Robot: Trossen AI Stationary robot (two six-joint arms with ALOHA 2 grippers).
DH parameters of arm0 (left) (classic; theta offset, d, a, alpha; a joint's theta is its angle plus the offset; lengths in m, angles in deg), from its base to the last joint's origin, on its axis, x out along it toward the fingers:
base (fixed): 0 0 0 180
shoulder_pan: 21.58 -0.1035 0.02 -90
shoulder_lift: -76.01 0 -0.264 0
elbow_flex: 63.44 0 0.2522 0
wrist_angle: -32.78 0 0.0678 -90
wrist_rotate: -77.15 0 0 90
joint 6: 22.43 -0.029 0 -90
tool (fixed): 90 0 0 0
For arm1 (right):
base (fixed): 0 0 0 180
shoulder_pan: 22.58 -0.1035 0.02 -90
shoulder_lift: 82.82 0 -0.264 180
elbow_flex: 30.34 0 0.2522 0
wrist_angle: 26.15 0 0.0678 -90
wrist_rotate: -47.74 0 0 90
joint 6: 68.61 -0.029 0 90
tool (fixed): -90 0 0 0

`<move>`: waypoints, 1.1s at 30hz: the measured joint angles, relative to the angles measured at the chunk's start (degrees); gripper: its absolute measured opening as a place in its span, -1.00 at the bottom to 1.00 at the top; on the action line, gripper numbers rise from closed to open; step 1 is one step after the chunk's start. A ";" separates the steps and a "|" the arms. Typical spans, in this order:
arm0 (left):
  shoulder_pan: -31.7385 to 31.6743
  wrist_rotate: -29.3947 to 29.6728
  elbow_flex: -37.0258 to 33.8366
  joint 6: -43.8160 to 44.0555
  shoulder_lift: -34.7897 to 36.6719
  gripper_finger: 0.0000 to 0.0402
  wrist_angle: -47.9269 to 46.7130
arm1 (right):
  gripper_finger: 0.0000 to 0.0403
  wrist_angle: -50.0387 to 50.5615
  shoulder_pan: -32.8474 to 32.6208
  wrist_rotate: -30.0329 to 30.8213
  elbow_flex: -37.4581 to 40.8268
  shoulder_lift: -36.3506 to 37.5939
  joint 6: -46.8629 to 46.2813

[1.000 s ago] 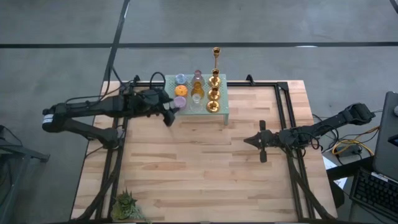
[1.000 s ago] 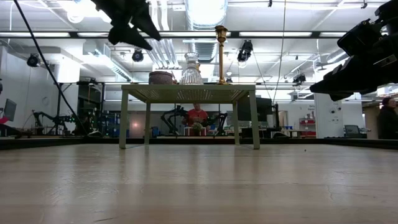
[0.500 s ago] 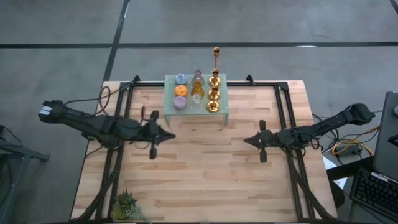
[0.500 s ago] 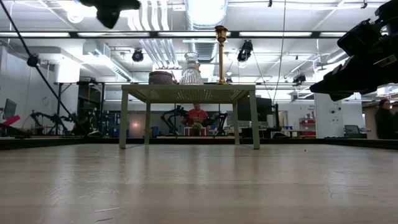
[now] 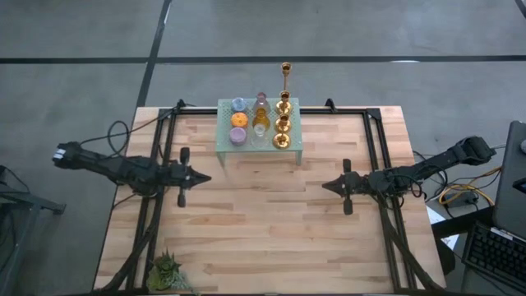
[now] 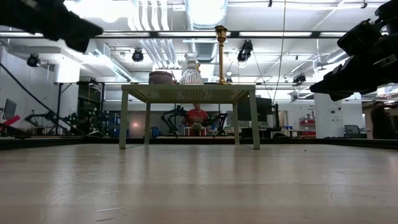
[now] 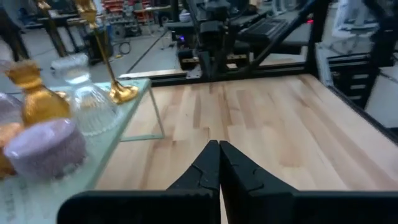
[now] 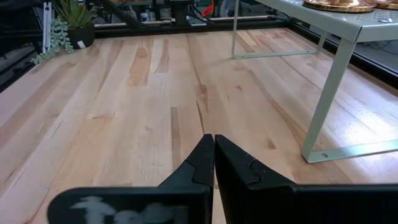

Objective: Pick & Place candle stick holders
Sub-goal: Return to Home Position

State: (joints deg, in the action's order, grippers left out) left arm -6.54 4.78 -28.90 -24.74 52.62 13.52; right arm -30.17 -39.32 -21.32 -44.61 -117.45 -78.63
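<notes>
- The candle stick holders (image 5: 260, 123) stand packed together on the mint-green stand (image 5: 222, 148) at the far middle of the table (image 5: 271, 222). None is left on the bare wood.
- The left gripper (image 5: 201, 177) hovers over the table's left half, near-left of the stand and clear of it. Its fingers are pressed together on nothing.
- The right gripper (image 5: 326, 186) hangs over the right half, its fingers also pinched together and empty.
- The placing looks finished, so the remaining risk is probably in parking the arms.
- If the left arm swung toward the far side, it could clip the stand's near-left corner and jolt the whole cluster.
- The tall gold candlestick (image 5: 286, 78) looks most likely to topple: it is slender, and its base sits close to the stand's far edge.
- The purple holder (image 5: 237, 136) and its glass neighbours sit so close that one knock would probably pass along the row.
</notes>
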 joint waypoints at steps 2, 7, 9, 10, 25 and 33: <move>-0.64 -1.26 -1.94 0.46 3.35 -0.99 -1.23 | -0.96 0.00 -0.01 -0.01 0.00 0.00 0.00; -1.17 -3.01 -4.22 2.98 12.29 -0.99 -9.38 | -0.96 0.00 0.00 0.00 0.00 -0.01 0.00; -1.17 -3.46 -5.10 3.53 16.13 -0.99 -11.32 | -0.96 0.00 0.00 -0.01 0.00 -0.01 0.00; -1.18 -3.44 -5.45 3.70 18.09 -0.99 -11.91 | -0.96 0.00 0.01 0.00 -0.01 0.00 0.00; -1.24 14.80 -6.13 12.11 21.30 -0.92 -13.82 | -0.96 0.96 0.00 0.02 0.00 -0.09 0.00; -1.24 14.58 -6.17 12.77 20.58 -0.92 -17.05 | -0.96 0.92 0.01 0.03 0.00 -0.35 0.00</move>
State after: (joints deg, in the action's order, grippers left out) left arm -7.77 19.36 -35.07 -11.97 73.20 -3.53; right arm -29.25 -39.31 -21.29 -44.61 -117.80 -78.63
